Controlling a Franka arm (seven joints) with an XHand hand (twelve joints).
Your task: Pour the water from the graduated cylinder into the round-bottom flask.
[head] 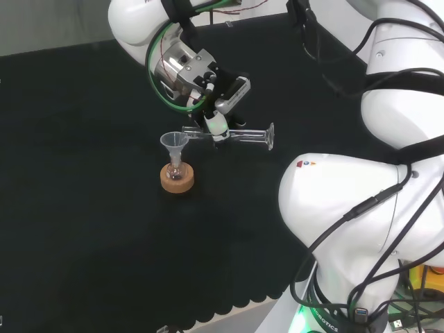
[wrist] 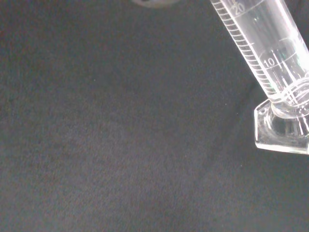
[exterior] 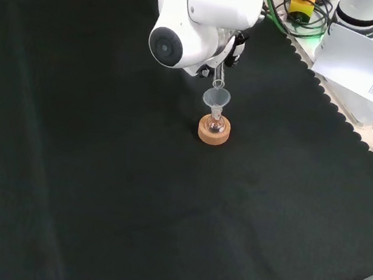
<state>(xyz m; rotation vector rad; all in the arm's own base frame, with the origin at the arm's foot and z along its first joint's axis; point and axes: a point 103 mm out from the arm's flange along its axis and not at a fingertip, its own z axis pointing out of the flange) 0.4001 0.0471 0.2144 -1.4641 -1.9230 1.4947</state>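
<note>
Up at the wrist view's right, the cylinder (wrist: 270, 58) shows scale marks; centre of the head view, the hand (head: 211, 94) has its fingers (head: 218, 125) clenched around it, tipped sideways over the funnel (head: 174, 142).

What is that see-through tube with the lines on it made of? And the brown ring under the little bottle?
The graduated cylinder looks like clear glass or plastic; the cloth shows through it and its foot glints, so I can't tell which. The ring looks like cork: tan, dull and grainy, no shine.
</note>
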